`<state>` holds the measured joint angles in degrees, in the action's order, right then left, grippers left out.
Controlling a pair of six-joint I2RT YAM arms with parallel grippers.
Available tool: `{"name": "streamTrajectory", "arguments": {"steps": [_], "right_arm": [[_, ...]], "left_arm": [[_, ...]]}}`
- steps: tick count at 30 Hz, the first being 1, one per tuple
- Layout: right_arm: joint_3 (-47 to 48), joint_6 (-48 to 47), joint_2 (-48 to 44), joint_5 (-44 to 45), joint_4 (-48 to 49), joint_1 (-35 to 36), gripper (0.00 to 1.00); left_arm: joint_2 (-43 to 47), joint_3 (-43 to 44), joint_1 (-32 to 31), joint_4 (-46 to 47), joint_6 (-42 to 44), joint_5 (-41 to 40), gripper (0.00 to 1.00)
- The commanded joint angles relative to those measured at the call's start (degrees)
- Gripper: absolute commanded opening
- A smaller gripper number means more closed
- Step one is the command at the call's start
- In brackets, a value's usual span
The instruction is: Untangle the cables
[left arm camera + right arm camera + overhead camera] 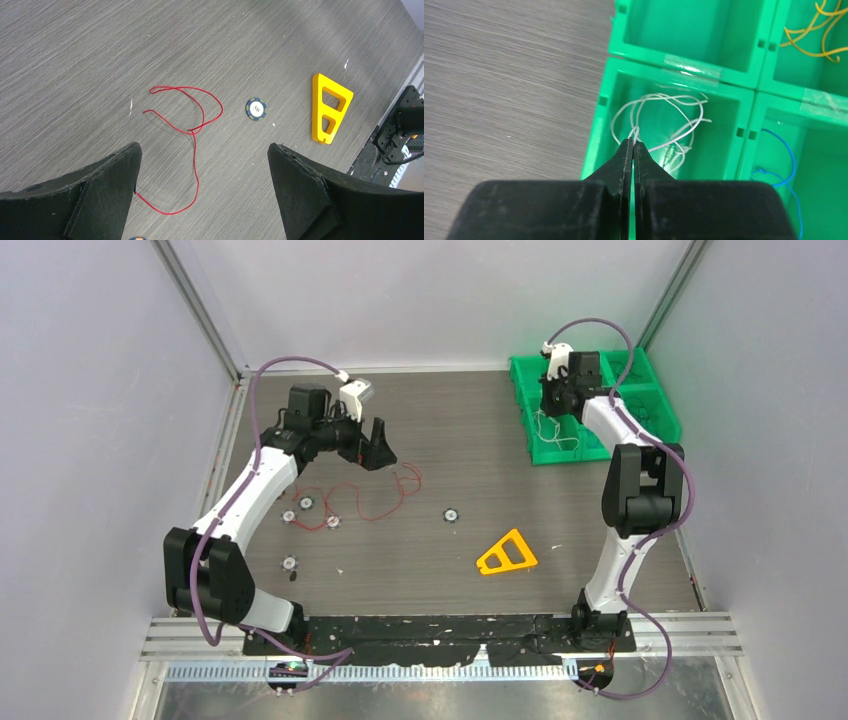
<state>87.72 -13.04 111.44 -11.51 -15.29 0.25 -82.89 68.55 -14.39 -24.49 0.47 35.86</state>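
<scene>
Right jaws, pressed shut, pinch a loop of the white cable inside a green bin at the counter's far right; left jaws, spread wide, hover over the red cable at left, touching nothing

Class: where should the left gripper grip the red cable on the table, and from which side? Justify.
Grip the red cable on the single straight run between its crossing and near bend, coming straight down with the open left gripper: it lies flat, and only one strand sits there.
</scene>
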Motion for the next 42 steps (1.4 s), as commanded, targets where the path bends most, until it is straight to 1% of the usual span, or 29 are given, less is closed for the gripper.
{"name": "streamTrajectory", "arguments": {"steps": [1, 3, 4, 5, 6, 7, 8, 9, 10, 11, 12, 13, 14, 15, 16, 18, 20, 23, 27, 32, 37, 42], "right_arm": [[0.6, -3.9, 1.3, 4.7, -1.1, -0.6, 0.05], [2.7, -3.8, 2.4, 4.3, -3.6, -0.6, 0.06], [3.7, -3.5, 2.8, 2.7, -4.8, -0.7, 0.13], [5.7, -3.3, 2.7, 1.8, -7.3, -0.9, 0.17], [6.4, -2.9, 2.4, -0.2, -9.3, -1.1, 0.26], [7.7, -2.8, 1.2, -1.4, -10.3, -1.1, 0.30], [8.1, -2.7, 0.4, -3.2, -11.8, -1.3, 0.37], [8.9, -2.6, -1.3, -4.0, -12.4, -1.3, 0.41], [9.3, -2.8, -2.1, -5.6, -14.2, -1.3, 0.46], [10.2, -2.9, -3.8, -6.3, -15.1, -1.3, 0.49], [10.6, -3.0, -4.4, -7.4, -16.9, -1.3, 0.55], [11.5, -3.1, -5.8, -7.8, -17.7, -1.3, 0.58], [11.9, -3.9, -6.5, -9.0, -19.4, -1.3, 0.65], [12.6, -4.3, -7.5, -10.0, -20.3, -1.2, 0.69], [13.0, -4.6, -7.9, -10.6, -22.1, -1.0, 0.75], [14.6, -5.4, -8.6, -12.3, -25.3, -0.4, 0.82], [15.6, -5.0, -8.8, -14.0, -27.9, 2.3, 0.88], [14.5, -2.1, -8.9, -18.3, -29.2, 6.1, 0.98], [11.8, -0.3, -7.8, -21.8, -29.8, 10.4, 1.00], [9.1, 0.5, -5.3, -23.1, -29.7, 14.2, 1.00], [7.5, 1.6, -3.7, -24.1, -28.8, 14.9, 0.99], [6.6, 1.4, -3.2, -24.7, -29.0, 14.9, 0.99]], "left_arm": [[0.3, 0.1, 0.2, -1.4, 1.0, -1.0, 1.00], [0.1, 0.6, 0.2, -2.5, 1.7, -1.0, 1.00], [-0.2, 1.1, 0.2, -3.5, 2.3, -1.0, 1.00], [-0.4, 1.6, 0.2, -4.9, 2.8, -1.0, 1.00], [-0.6, 2.0, 0.4, -6.6, 3.4, -1.0, 0.99], [-0.6, 2.2, 0.7, -7.6, 3.7, -1.1, 1.00], [-0.5, 2.2, 1.2, -8.6, 3.6, -1.1, 1.00], [-0.3, 2.1, 1.9, -9.8, 3.5, -1.0, 1.00], [-0.2, 2.2, 2.9, -11.2, 3.3, -1.3, 1.00], [-0.1, 2.3, 4.1, -12.7, 3.2, -1.5, 1.00], [0.2, 2.4, 5.4, -14.5, 3.1, -2.3, 0.99], [0.5, 2.3, 6.9, -16.3, 3.1, -3.5, 0.99], [0.9, 2.1, 8.4, -17.9, 3.1, -4.6, 1.00], [1.3, 1.5, 10.2, -19.4, 3.1, -5.8, 1.00], [1.9, 0.8, 12.5, -20.8, 3.1, -7.2, 0.99], [3.1, -1.0, 16.1, -23.4, 3.0, -11.0, 1.00], [4.4, -2.8, 19.5, -24.3, 2.5, -15.0, 0.99], [4.8, -4.5, 21.9, -23.5, 1.8, -20.3, 1.00], [1.1, -4.6, 22.0, -21.9, -0.1, -20.7, 1.00], [-7.2, -3.9, 20.5, -17.6, -6.2, -18.1, 1.00], [-14.1, -0.4, 14.1, -12.9, -9.1, -17.5, 0.99], [-21.7, 5.1, 6.8, -12.3, -11.9, -14.6, 0.99]]}}
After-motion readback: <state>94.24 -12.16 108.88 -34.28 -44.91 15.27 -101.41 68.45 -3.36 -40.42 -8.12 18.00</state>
